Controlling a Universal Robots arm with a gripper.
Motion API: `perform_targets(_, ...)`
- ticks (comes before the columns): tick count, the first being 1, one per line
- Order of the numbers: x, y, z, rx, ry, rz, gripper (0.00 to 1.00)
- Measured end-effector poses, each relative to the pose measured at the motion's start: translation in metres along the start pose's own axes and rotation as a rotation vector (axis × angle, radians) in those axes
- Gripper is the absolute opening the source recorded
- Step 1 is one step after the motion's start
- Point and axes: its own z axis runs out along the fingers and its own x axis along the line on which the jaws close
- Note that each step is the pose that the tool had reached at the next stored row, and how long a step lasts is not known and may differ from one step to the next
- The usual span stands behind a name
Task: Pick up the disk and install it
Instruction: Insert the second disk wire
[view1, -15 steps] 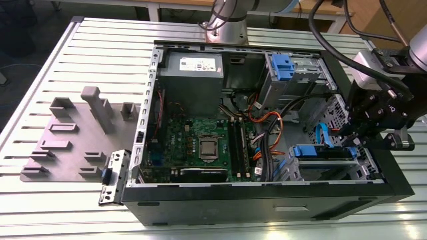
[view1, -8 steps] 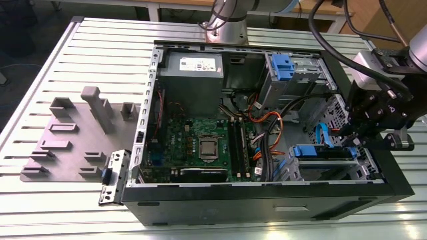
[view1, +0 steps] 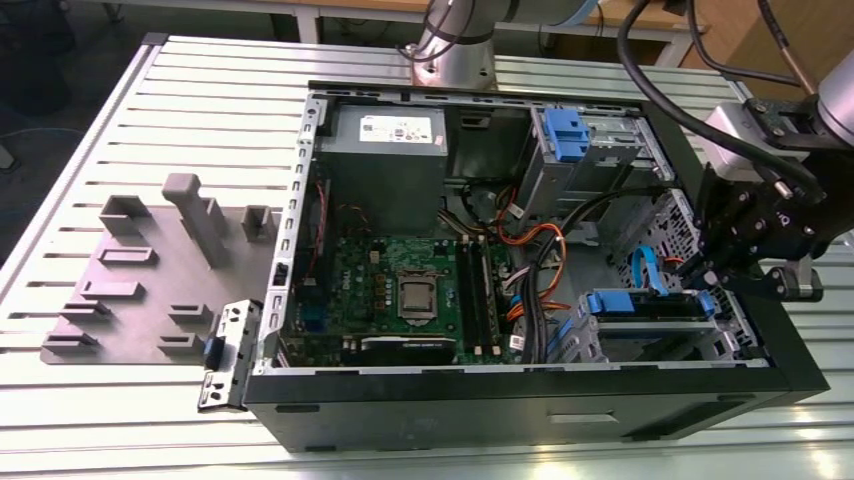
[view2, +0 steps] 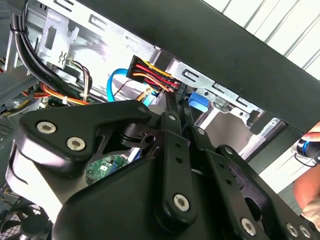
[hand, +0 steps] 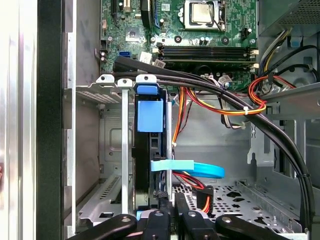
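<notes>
The disk sits in the lower drive cage of the open computer case, near the exterior view's right; its blue carrier frame faces up. In the first wrist view the disk stands edge-on in its slot, with a blue tab at its far end. My gripper hangs over the case's right wall, just behind the disk's near end. Its fingers lie close together, shut, with nothing visible between them. In the second wrist view the gripper points at the carrier's blue corner.
The motherboard, power supply and an upper bay with a blue carrier fill the case. Black and coloured cables cross beside the cage; a blue data cable lies close. Grey fixtures stand on the table. A person's hand is outside the case.
</notes>
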Motion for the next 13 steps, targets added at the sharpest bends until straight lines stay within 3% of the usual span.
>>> perform_targets(5,0.0000,0.0003,0.0004,0.0006,-0.0003,0.000,0.16)
perform_targets(7,0.0000,0.0021,0.0004,0.0045,-0.0005,0.000,0.16)
perform_targets(10,0.0001,0.0068,0.0004,0.0156,-0.0018,-0.001,0.16)
perform_targets(13,0.0003,0.0133,0.0005,0.0320,-0.0037,-0.001,0.16)
